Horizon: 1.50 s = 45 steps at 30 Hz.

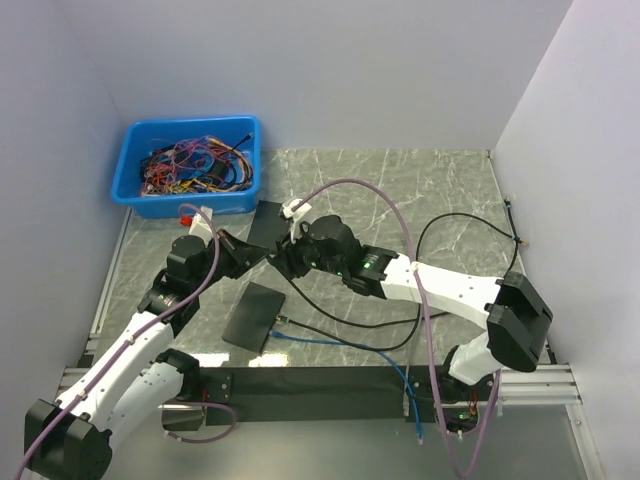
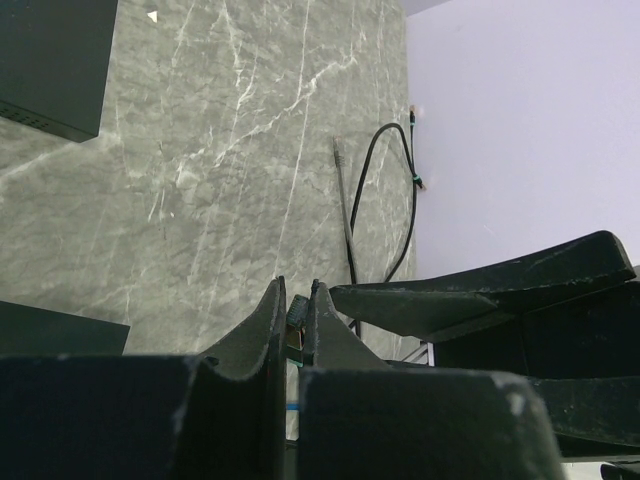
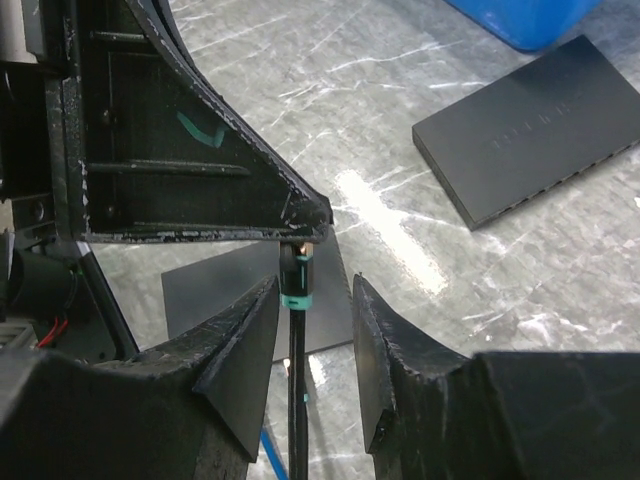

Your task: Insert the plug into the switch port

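Observation:
My left gripper (image 2: 297,290) is shut on the plug (image 2: 296,315), a small dark connector pinched between its fingertips. In the right wrist view the plug (image 3: 297,275) shows a teal band, and its black cable (image 3: 297,400) hangs straight down. My right gripper (image 3: 315,290) is open, its jaws on either side of that cable just below the plug, with a gap on the right side. In the top view both grippers, left (image 1: 262,252) and right (image 1: 290,262), meet above the table between two flat black switches (image 1: 272,222) (image 1: 253,315). A row of ports shows along the edge of one switch.
A blue bin (image 1: 135,190) full of tangled wires stands at the back left. A black cable (image 1: 455,222) loops across the right of the marble table and a blue cable (image 1: 330,342) lies near the front. Grey walls close in on both sides.

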### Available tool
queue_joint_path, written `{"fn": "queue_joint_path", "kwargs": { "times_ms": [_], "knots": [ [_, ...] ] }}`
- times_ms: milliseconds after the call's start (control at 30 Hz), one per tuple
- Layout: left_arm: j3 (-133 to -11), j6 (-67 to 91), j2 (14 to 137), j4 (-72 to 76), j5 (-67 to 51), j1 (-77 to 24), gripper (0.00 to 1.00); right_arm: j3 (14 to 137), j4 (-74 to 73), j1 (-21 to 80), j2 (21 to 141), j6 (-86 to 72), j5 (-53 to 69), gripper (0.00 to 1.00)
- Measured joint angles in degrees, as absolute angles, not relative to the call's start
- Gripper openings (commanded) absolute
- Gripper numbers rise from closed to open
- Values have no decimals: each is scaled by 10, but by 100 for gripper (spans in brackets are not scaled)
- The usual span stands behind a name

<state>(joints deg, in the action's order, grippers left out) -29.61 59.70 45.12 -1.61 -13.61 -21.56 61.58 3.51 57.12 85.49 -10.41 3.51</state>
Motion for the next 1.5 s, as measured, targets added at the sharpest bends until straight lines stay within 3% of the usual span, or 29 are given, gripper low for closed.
{"fn": "queue_joint_path", "kwargs": {
  "times_ms": [667,767,867,933,967,1000,1033,1133,1333,1500],
  "knots": [
    [-296,597,457,-16,-136,-216,1,632,25,576,885,-106,39,31],
    [-296,597,457,-16,-135,-216,1,635,23,576,887,-106,39,26],
    [-296,597,457,-17,-131,-216,1,637,24,577,889,-106,40,13],
    [-296,597,457,-18,-129,-216,1,637,24,577,891,-106,40,0],
    [-296,597,457,-19,-128,-216,1,637,24,576,891,-105,41,0],
    [-296,597,457,-20,-128,-216,7,637,24,577,891,-107,40,0],
    [-296,597,457,-20,-128,-216,8,637,24,577,891,-107,40,0],
    [-296,595,457,-20,-125,-216,31,637,25,576,891,-106,40,0],
    [-296,589,456,-22,-114,-216,62,634,24,575,891,-106,30,0],
    [-299,563,465,-43,-84,-209,65,622,15,544,891,-111,21,0]
  ]
}}
